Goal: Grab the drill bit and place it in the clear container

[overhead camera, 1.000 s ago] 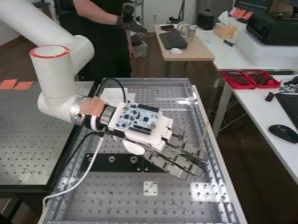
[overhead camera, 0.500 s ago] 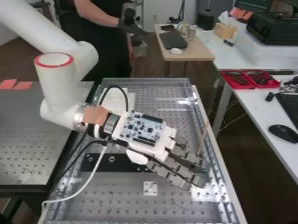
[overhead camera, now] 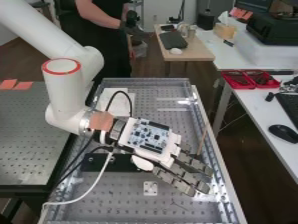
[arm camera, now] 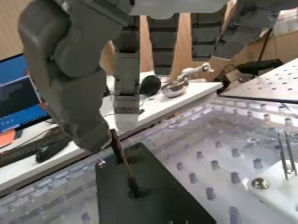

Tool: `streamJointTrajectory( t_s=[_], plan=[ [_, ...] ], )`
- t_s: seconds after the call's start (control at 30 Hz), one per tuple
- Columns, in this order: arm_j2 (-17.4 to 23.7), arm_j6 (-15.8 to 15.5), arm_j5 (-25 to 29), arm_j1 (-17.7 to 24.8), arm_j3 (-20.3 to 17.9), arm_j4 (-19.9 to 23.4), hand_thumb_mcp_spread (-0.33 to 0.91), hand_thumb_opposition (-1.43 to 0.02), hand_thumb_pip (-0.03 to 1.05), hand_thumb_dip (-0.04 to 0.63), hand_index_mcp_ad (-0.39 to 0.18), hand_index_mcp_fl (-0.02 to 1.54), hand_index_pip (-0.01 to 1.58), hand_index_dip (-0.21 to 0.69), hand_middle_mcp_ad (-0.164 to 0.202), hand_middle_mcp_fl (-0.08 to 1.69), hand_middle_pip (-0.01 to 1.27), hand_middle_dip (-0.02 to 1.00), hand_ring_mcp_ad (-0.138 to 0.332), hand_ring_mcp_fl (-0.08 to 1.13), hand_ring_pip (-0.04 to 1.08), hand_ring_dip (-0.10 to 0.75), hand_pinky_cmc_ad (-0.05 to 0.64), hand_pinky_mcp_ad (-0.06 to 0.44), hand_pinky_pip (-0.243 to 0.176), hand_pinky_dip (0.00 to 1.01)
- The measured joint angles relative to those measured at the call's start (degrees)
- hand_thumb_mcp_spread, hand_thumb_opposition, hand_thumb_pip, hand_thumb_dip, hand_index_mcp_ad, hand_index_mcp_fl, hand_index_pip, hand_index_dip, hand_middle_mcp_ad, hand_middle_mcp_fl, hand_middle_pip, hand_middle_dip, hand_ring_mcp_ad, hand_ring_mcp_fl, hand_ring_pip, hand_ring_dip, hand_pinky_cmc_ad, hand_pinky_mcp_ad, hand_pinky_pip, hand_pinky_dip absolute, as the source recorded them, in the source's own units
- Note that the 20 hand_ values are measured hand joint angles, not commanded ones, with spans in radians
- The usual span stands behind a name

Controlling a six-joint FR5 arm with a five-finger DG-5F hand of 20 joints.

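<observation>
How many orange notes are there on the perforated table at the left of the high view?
2: one orange note near the view's left edge, another orange note just right of it.

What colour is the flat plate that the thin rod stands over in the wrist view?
The flat plate is black; it shows best in the wrist view.

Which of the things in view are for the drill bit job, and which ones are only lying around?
For the job:
robot hand, over the bench
thin rod, probably the drill bit
clear container: I cannot tell for sure which thing it is

Seemingly just lying about:
computer mouse
red trays with things in them
metal bowl
orange notes
</observation>
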Motion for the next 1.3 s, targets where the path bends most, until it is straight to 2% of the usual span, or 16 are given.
streamJointTrajectory(
  t_s=[0.8, 0.93, 1.2, 1.3],
  plan=[
    [-1.4, -0.5, -0.3, -0.3, 1.5, -0.5, 0.47, -0.87, 0.57, 0.286, -0.073, 0.41, 1.21, 0.208, 0.094, 0.10, 0.15, 0.16, 0.227, 0.02, 0.09, -0.044, 0.211, 0.154, -0.115, 0.17],
    [-1.6, -0.5, -0.3, -0.3, 1.7, -0.6, 0.47, -0.88, 0.53, 0.283, -0.087, 0.41, 1.21, 0.208, 0.094, 0.10, 0.15, 0.16, 0.227, 0.02, 0.09, -0.044, 0.206, 0.154, -0.115, 0.17],
    [-1.9, -0.3, -0.1, -0.2, 2.1, -0.7, 0.48, -0.88, 0.53, 0.283, -0.087, 0.42, 1.21, 0.208, 0.094, 0.10, 0.15, 0.16, 0.227, 0.02, 0.09, -0.044, 0.201, 0.154, -0.117, 0.17],
    [-2.0, -0.3, 0.0, -0.2, 2.2, -0.8, 0.48, -0.88, 0.53, 0.283, -0.089, 0.43, 1.21, 0.208, 0.075, 0.12, 0.15, 0.16, 0.229, 0.02, 0.08, -0.044, 0.199, 0.154, -0.113, 0.17]
  ],
)
